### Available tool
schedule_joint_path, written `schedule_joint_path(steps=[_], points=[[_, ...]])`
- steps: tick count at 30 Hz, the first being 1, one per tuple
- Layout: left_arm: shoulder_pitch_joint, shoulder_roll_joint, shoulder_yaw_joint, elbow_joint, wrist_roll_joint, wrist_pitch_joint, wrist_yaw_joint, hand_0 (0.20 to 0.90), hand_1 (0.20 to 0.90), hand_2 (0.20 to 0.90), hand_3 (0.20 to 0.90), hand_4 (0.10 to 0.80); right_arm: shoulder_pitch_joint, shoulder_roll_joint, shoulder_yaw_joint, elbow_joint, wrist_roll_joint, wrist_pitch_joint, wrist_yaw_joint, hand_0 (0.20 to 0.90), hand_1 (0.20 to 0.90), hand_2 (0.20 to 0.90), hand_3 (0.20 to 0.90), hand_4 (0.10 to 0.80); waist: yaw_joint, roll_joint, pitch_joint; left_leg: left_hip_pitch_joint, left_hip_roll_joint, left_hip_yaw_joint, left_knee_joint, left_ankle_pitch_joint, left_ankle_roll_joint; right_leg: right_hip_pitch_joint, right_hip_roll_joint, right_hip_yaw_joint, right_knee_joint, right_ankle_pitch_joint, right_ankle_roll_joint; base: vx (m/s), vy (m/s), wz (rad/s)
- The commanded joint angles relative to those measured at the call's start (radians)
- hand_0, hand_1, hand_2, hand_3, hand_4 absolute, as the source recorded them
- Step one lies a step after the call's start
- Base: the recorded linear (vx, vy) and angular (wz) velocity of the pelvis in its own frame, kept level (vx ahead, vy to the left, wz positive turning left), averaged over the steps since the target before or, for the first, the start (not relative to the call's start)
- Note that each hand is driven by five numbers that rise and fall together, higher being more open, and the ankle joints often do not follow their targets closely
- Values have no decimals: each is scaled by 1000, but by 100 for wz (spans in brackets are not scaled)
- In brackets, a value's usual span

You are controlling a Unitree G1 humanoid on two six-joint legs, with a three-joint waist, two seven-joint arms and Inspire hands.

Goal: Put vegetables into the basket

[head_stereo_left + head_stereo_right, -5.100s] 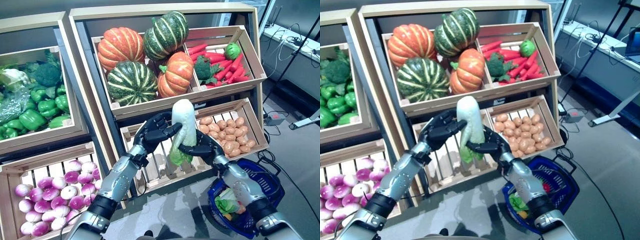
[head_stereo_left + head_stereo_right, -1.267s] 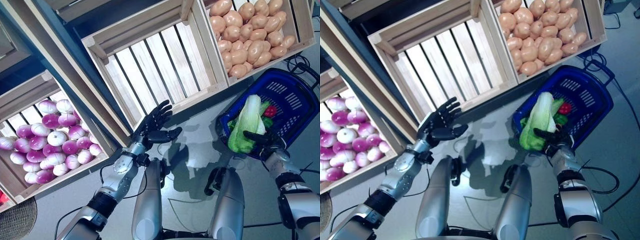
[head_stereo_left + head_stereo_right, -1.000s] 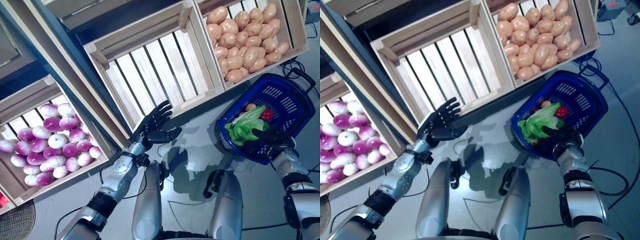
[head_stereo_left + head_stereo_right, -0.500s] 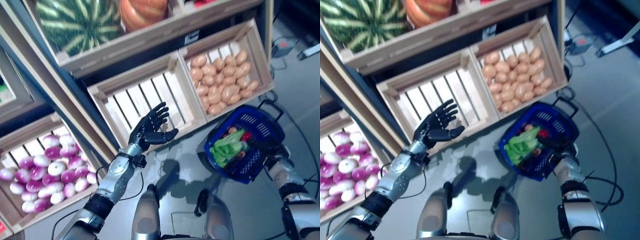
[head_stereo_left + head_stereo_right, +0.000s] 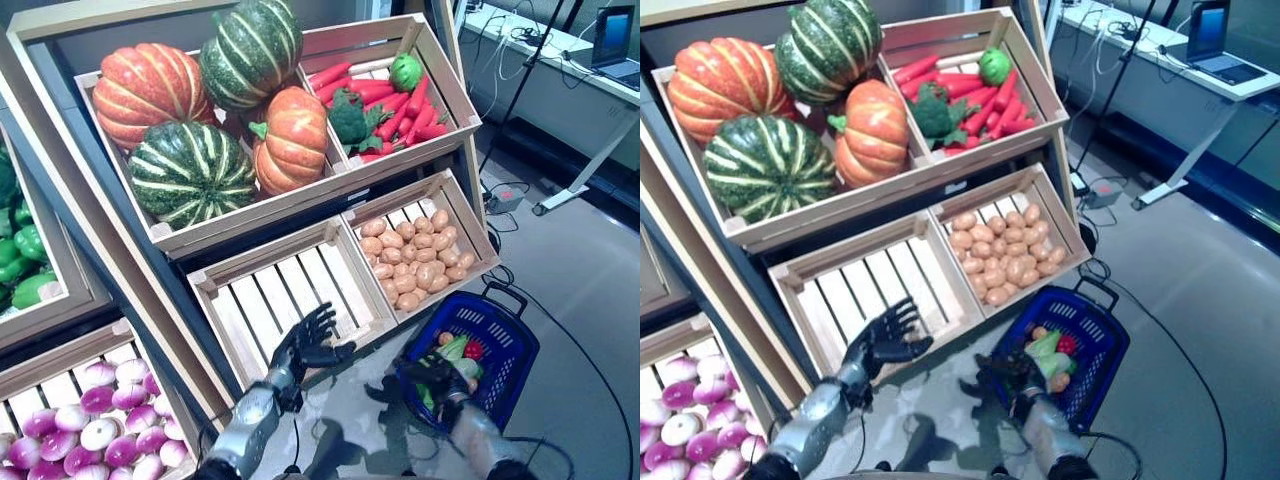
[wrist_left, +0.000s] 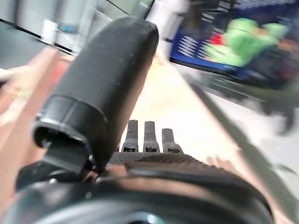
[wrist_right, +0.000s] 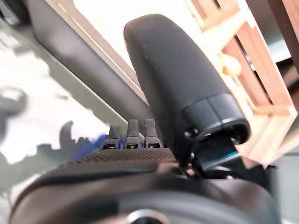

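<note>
The blue basket [image 5: 503, 383] stands on the floor below the potato crate. A leafy green cabbage [image 5: 456, 349] lies in it with a small red vegetable [image 5: 474, 350] and an orange one [image 5: 445, 338]. My right hand [image 5: 433, 377] hovers by the basket's near left rim, fingers straight and holding nothing; its own wrist view shows the same right hand [image 7: 140, 140]. My left hand [image 5: 305, 346] is raised, open and bare, in front of the empty slatted crate [image 5: 290, 295]. The left wrist view shows the left hand [image 6: 145, 137] with the basket [image 6: 196, 49] blurred beyond it.
Potatoes [image 5: 417, 264] fill the crate right of the empty one. Above sit pumpkins [image 5: 190, 175] and a crate of carrots and broccoli [image 5: 385, 100]. Purple turnips [image 5: 90, 425] lie at lower left, green peppers [image 5: 25, 265] at far left. Grey floor [image 5: 580, 290] opens to the right.
The camera has tilted up, bringing the upper shelves into view. My right hand let go of the cabbage in the basket and drew back to its rim. The left hand has opened.
</note>
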Motion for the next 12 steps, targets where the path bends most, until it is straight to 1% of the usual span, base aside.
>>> schedule_joint_path(steps=[1,2,3,5,9,12], points=[[-26,-35,53,68,76,-78,42,900,900,900,900,800,14,-13,-8,-180,-63,-111,29,900,900,900,900,800,-26,-7,-33,-36,-4,14,-57,107,22,3,-8,69,-56,132,-55,54,23,-3],[-21,-38,58,80,79,-77,44,900,900,900,900,800,23,-10,-3,-190,-65,-111,40,900,900,900,900,800,-29,-7,-34,-35,-5,14,-57,106,22,5,-8,70,-58,132,-54,38,20,-2],[-13,-48,72,128,111,-103,36,900,900,900,900,800,51,2,17,-213,-67,-120,58,900,900,900,900,800,-36,-6,-35,-33,-7,15,-57,105,22,7,-10,72,-60,132,-53,31,28,-1],[-10,-52,61,169,158,-109,28,900,900,900,900,800,70,12,43,-200,-66,-129,86,900,900,900,900,800,-40,-1,-36,-32,-11,14,-57,104,21,10,-11,71,-60,130,-51,34,39,0],[-17,-76,51,216,132,-79,15,900,900,900,900,800,68,15,87,-165,-141,-134,99,900,900,900,900,800,-36,10,-30,-28,-19,3,-57,102,24,16,-19,64,-52,123,-49,22,49,4],[-52,-77,41,267,126,-77,43,900,900,900,900,800,29,5,106,-108,-156,-148,53,900,900,900,900,800,-21,15,-31,-27,-25,-11,-57,101,24,29,-26,47,-54,118,-51,19,21,5]])
